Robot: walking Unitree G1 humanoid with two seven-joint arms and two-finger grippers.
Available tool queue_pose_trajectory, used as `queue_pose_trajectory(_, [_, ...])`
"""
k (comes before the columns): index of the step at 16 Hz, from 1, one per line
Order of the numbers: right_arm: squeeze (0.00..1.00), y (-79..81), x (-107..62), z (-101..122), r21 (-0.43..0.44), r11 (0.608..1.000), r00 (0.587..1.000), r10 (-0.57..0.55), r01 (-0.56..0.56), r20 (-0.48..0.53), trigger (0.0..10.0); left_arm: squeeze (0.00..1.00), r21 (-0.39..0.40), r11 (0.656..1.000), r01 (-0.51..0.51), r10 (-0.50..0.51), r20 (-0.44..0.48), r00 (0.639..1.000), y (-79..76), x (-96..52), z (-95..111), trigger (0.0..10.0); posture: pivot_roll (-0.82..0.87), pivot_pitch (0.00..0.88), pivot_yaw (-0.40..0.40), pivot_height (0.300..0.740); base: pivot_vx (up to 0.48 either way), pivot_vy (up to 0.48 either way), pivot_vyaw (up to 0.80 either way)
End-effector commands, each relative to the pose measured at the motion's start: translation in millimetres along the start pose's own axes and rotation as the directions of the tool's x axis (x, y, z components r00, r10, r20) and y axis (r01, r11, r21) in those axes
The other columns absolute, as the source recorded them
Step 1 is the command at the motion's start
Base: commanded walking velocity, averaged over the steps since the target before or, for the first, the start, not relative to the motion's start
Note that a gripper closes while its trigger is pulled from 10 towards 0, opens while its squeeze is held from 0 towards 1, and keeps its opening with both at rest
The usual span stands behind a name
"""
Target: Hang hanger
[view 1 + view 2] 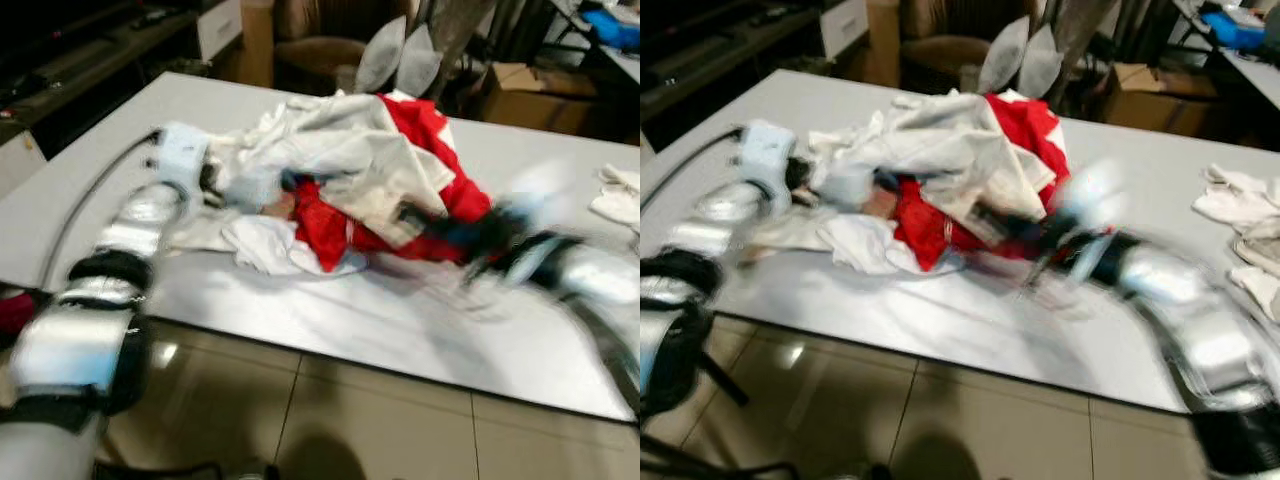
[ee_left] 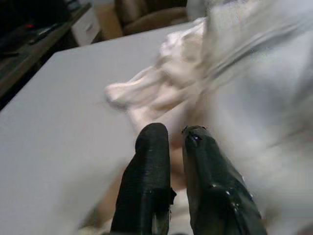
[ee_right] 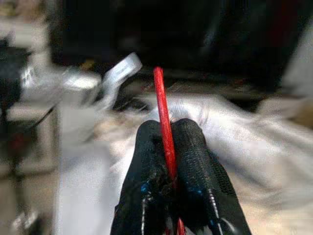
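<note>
A: Red and white clothes heaped on the grey table, head views. Both arms reach in. Right arm is motion-blurred, its tip at the red cloth.

B: Left side?

A: Left gripper sits at the heap's left edge. Left wrist view: left gripper fingers nearly together, thin gap, nothing between them; white fabric just past the tips.

B: Hanger?

A: Right wrist view: right gripper clamped on a thin red rod, likely the hanger. Long axis runs along the fingers, free end sticking out beyond the tips. More of it visible between the fingers. Pale cloth behind, blurred.
</note>
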State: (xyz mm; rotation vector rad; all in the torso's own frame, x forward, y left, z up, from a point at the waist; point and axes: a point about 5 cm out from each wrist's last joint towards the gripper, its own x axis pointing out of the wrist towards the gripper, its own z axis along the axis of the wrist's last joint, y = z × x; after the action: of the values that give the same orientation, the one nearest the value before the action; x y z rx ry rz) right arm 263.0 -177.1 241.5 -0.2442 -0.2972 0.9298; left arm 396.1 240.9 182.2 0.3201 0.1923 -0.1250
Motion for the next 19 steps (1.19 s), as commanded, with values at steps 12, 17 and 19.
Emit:
queue_pose_trajectory(12, [0.00,4.6,-22.7,10.0,0.115,0.981,0.958,0.177,-0.154,-0.226,10.0,1.00,0.120,0.842,0.527,-0.525,0.414,0.744,13.0,-45.4,66.3,10.0,-0.09,0.000,-0.019,0.740,0.000,0.000,0.00])
queue_pose_trajectory(17, [0.00,-6.8,-48.3,4.4,0.045,0.998,0.930,-0.022,0.041,-0.366,10.0,0.98,0.032,0.903,0.429,-0.400,0.434,0.807,-19.3,-44.4,47.0,10.0,-0.11,0.000,-0.010,0.740,0.000,0.000,0.00])
queue_pose_trajectory(19, [0.00,10.9,-67.2,15.5,0.081,0.994,0.927,-0.040,0.075,-0.373,10.0,0.00,-0.047,0.929,0.367,-0.301,0.481,0.823,-34.3,-58.2,40.4,10.0,-0.13,0.000,-0.004,0.740,0.000,0.000,0.00])
